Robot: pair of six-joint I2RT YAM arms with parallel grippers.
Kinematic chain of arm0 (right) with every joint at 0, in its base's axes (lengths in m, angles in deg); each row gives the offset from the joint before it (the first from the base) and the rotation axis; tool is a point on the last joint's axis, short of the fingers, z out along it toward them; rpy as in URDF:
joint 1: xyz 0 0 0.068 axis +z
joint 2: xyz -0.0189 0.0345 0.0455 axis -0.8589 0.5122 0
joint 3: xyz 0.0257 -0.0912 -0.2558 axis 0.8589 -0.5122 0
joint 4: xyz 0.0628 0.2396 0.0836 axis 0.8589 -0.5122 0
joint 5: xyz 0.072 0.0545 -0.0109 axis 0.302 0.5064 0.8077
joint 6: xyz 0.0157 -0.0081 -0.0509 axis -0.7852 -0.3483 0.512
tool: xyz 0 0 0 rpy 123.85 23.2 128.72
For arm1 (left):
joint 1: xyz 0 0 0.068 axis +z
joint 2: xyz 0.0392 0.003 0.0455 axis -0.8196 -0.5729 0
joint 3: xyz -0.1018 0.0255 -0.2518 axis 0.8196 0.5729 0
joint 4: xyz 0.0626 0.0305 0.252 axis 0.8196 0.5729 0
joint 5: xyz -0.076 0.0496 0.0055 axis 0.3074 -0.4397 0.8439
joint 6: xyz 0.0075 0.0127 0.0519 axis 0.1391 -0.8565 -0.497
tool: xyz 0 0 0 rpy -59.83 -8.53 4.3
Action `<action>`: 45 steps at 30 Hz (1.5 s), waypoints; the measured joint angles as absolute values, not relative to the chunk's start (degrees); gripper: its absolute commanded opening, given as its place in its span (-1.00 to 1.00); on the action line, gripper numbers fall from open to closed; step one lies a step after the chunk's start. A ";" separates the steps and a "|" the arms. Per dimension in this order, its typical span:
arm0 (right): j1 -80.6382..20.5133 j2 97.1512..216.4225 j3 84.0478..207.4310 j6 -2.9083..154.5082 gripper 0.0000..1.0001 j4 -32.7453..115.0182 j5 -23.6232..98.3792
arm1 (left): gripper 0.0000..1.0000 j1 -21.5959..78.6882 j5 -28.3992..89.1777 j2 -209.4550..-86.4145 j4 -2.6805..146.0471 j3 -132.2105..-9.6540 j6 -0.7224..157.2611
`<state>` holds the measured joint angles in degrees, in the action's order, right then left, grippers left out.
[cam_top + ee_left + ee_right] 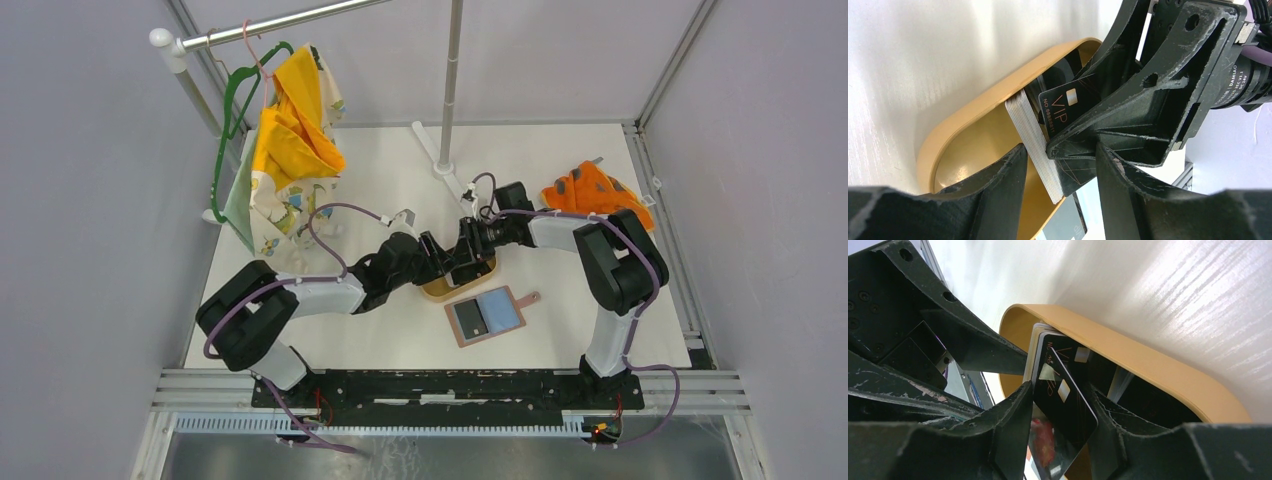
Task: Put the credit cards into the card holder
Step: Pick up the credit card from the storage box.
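Left gripper (1058, 165) is over the tray (963, 120), jaws partly apart astride a stack of cards (1030, 135) standing on edge near the tray's middle. One finger touches the stack (real clamp or not: can't tell). Right gripper (1060, 395) meets it head-on, and a tilted black card (1068, 410) sits between its fingers, peeled off the stack's face; whether it is gripped is unclear. Holder (488, 315) lies open on the table just beside the tray, with one dark card (468, 319) in its left pocket. Orange cloth (597, 190) lies far right.
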<state>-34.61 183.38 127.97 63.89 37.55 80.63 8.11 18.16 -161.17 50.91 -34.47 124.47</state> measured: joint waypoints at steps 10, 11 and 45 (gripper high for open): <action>-35.29 183.38 127.56 63.98 0.01 36.89 80.59 | 0.17 8.11 18.25 -161.85 50.89 -34.71 124.45; -35.33 183.38 127.56 63.98 0.01 36.82 80.63 | 0.17 8.11 18.25 -161.87 50.89 -34.71 124.45; -42.65 175.60 127.49 62.30 -1.00 38.35 87.82 | 0.17 9.00 21.20 -163.79 49.32 -34.05 124.40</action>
